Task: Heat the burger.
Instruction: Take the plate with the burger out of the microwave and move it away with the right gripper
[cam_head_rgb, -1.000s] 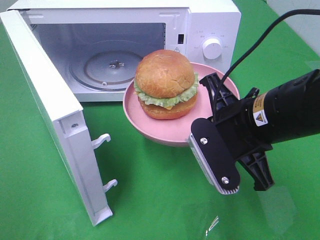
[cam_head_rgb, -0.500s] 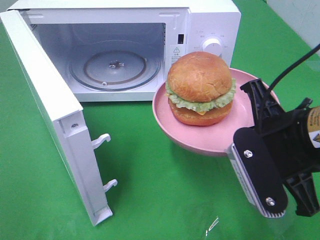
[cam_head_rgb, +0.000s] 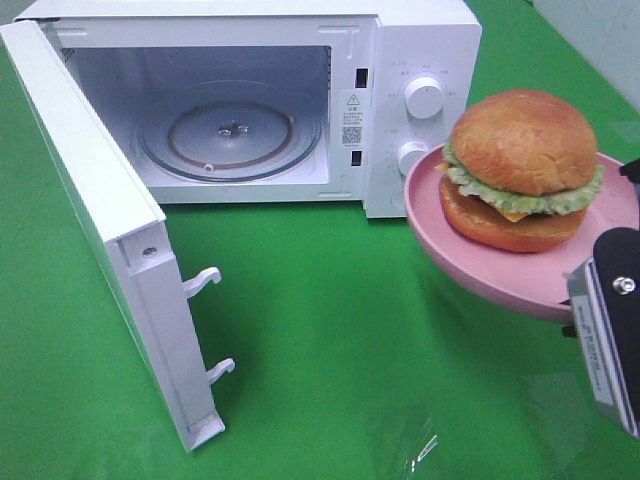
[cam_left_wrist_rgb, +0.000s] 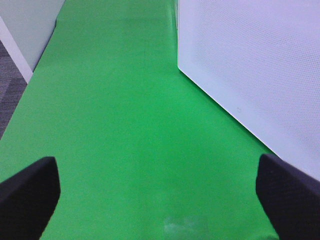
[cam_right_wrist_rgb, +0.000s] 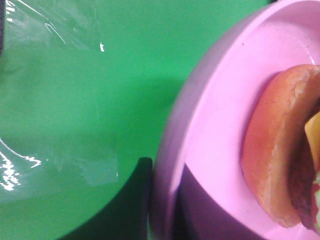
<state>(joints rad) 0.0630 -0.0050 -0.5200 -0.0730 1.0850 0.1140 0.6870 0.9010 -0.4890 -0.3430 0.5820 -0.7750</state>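
The burger (cam_head_rgb: 522, 170), a golden-brown bun with green lettuce and yellow cheese, sits on a pink plate (cam_head_rgb: 450, 235) held in the air to the right of the microwave (cam_head_rgb: 420, 40). My right gripper (cam_head_rgb: 608, 300) is shut on the plate's rim at the right edge of the exterior view. The right wrist view shows the plate (cam_right_wrist_rgb: 220, 130) close up, with the burger (cam_right_wrist_rgb: 280, 160) on it and a dark finger (cam_right_wrist_rgb: 142, 200) beside the rim. My left gripper (cam_left_wrist_rgb: 160, 195) is open over bare green cloth with nothing between its fingers; it is out of the exterior view.
The microwave door (cam_head_rgb: 100, 220) stands wide open toward the front left. The glass turntable (cam_head_rgb: 230, 135) inside carries nothing. Two knobs (cam_head_rgb: 424, 97) face the plate. In the left wrist view a white perforated panel (cam_left_wrist_rgb: 250, 65) stands close by.
My right gripper has carried the plate and burger to the right, from in front of the microwave opening to beside its control panel. The left gripper has not moved.
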